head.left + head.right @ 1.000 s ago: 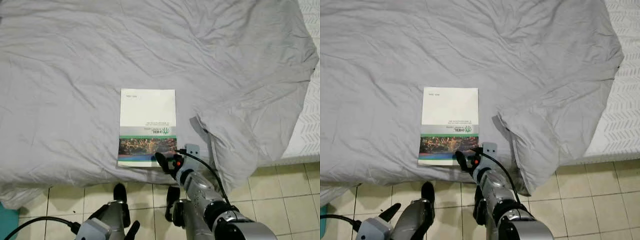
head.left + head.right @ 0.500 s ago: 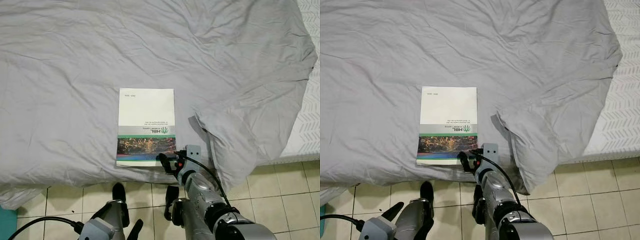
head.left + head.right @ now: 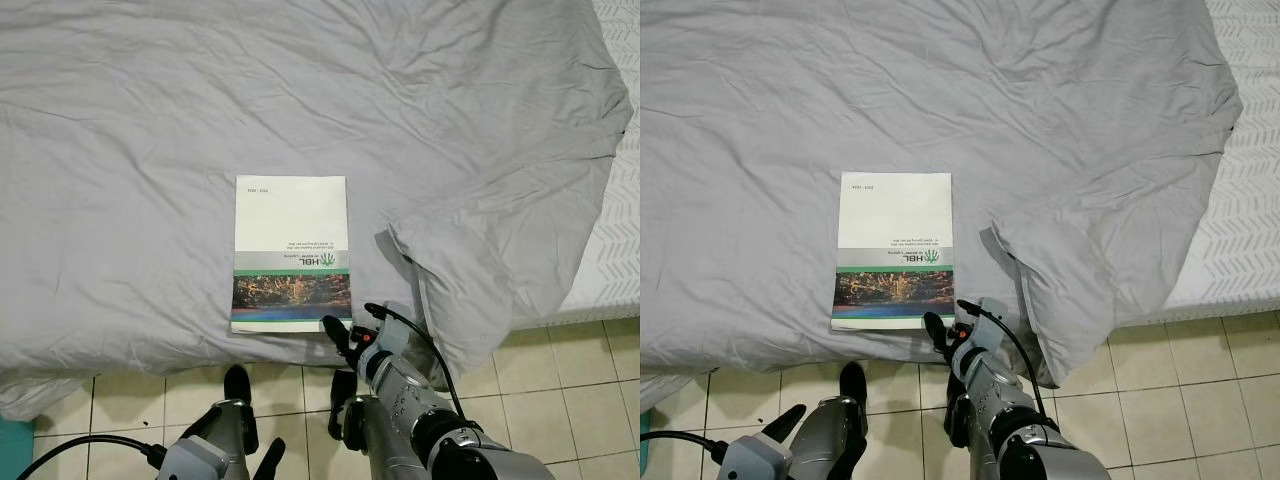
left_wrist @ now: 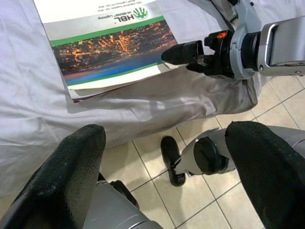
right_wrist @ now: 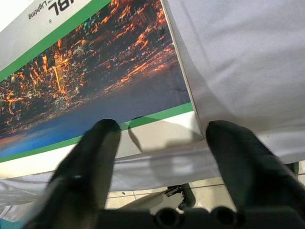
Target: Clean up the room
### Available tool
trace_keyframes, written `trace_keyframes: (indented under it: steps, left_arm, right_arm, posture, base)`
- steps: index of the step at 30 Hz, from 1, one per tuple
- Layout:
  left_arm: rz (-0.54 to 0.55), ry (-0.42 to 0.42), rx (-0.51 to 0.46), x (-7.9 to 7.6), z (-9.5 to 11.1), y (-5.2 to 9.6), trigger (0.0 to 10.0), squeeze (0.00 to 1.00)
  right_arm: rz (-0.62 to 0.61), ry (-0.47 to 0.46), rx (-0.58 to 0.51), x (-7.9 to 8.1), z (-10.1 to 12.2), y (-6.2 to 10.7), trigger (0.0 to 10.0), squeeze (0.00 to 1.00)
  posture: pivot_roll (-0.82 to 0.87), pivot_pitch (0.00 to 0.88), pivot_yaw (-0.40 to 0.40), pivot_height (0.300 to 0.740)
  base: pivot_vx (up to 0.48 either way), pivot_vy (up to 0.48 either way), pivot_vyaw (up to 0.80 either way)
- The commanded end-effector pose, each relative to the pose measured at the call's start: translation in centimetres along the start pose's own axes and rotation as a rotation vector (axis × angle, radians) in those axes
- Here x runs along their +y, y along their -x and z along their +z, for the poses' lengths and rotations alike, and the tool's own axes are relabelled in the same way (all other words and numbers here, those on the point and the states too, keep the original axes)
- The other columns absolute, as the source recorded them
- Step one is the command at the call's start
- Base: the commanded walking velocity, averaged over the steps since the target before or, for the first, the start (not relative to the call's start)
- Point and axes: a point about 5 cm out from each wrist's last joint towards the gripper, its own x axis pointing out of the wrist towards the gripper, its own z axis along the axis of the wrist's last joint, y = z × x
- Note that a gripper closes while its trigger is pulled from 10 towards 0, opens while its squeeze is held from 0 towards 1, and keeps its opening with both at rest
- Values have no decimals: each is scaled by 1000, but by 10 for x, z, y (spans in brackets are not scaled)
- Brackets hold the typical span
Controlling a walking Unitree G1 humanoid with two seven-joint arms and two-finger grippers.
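**Fingers spread at the booklet's corner, nothing lifted yet**

Fingers of my right gripper (image 3: 340,340) stand wide apart, one over the lower strip of the booklet (image 3: 291,252) and the other over the grey sheet (image 3: 150,120) just past its near right corner; they hold nothing. My left gripper (image 3: 245,420) hangs high above the tiled floor (image 3: 570,380) in front of the bed, its fingers also spread wide and empty.

The booklet lies flat on the sheet near the bed's front edge, cover up, its city photograph and green band at the end nearest me. A folded lump of sheet rises just to its right. At the far right a patterned mattress (image 3: 620,240) shows bare where the sheet stops.

By my reckoning the tidying has barely begun: the booklet is not yet gripped, so closing on that corner, lifting it and carrying it off remain to do.
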Motion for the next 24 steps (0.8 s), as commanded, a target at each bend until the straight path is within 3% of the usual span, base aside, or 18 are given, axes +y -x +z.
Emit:
trace_keyframes:
  steps: [1,12,24]
  left_arm:
    - [-12,21,57,-6,-8,7,10000,0]
    - [-3,18,59,-7,-8,9,10000,0]
    - [2,22,68,-9,-12,8,10000,0]
  right_arm:
    - [9,-85,78,9,-29,3,0,0]
    - [26,-84,59,14,-23,-1,0,0]
    - [19,-171,45,15,-21,-1,0,0]
  posture:
    - [273,689,-95,740]
    - [277,688,-101,740]
    - [264,684,-112,740]
  base:
    - [0,0,0]
    - [0,0,0]
    - [0,0,0]
